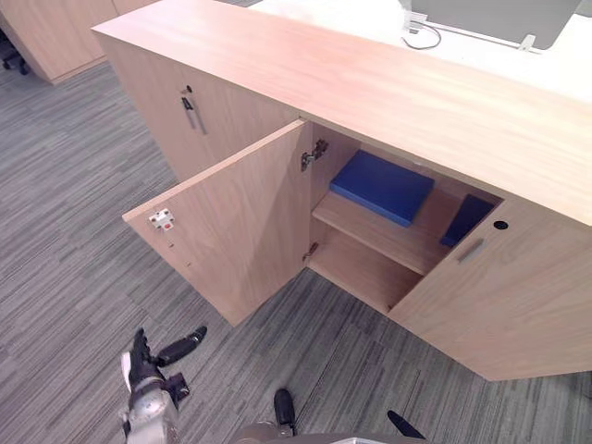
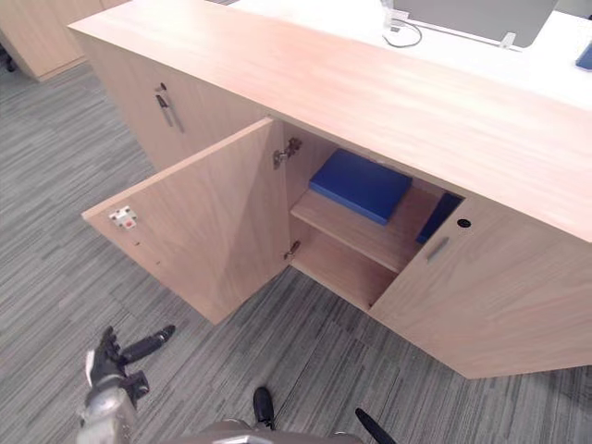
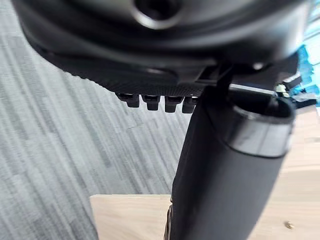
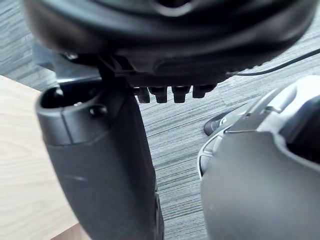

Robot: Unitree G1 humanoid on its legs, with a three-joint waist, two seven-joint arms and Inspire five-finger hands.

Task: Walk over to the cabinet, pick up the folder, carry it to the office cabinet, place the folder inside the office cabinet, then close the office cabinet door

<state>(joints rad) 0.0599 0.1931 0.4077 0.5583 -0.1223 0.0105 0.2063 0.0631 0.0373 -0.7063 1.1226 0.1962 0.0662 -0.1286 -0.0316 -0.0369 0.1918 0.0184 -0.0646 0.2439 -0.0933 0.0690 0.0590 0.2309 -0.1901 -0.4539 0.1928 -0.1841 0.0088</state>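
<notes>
Carpet [image 1: 74, 185] below; folder [image 1: 382, 187] sat shelved beyond the slack, empty fingers of my left hand [image 1: 148, 375], right hand [image 4: 100, 165] likewise; door [image 1: 231, 222] wanted closing.

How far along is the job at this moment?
Done: the blue folder lies on the upper shelf inside the office cabinet. In hand: nothing; the left hand and right hand are open and empty. Left: the door stands wide open and needs closing.

Grey carpet [image 1: 74, 231], white desk [image 1: 361, 17] behind.
</notes>
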